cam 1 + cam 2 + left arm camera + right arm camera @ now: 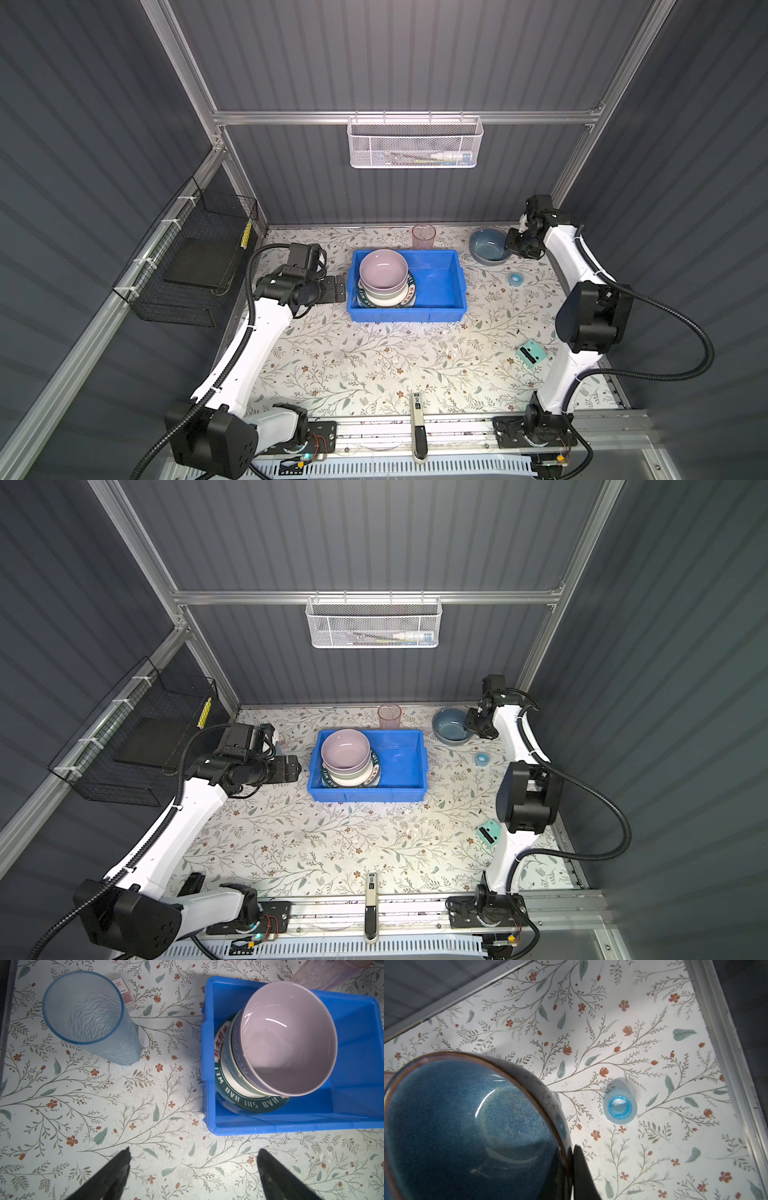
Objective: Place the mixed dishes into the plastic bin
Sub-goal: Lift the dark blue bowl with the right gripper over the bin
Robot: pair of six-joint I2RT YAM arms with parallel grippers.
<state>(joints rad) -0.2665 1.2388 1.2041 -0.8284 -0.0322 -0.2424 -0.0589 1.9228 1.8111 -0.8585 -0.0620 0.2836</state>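
1. The left gripper [194, 1152] hangs over the floral table [104, 1105]; its jaws are spread wide with nothing between them.
2. Beyond its fingertips the blue tumbler [87, 1014] stands upright on the table to one side; the plastic bin [270, 1126] sits to the other; both are apart from the fingers.
3. At the end of the bin nearest this gripper, the lilac bowl [286, 1043] sits uppermost in a nested stack on the green lettered plate [239, 1099].
4. The right gripper [572, 1155] is pinched tight on the rim of the grey-blue bowl [467, 1126]; the bowl is outside the bin, off its far corner; whether it is clear of the table I cannot tell.
5. The tape roll [619, 1106] lies flat on the table near this gripper, apart from the bowl.
6. Past the bowl from the right gripper, the pink tumbler [424, 237] stands upright just behind the bin's far wall.
7. The teal block [532, 352] lies well apart from the right gripper, beside that arm.
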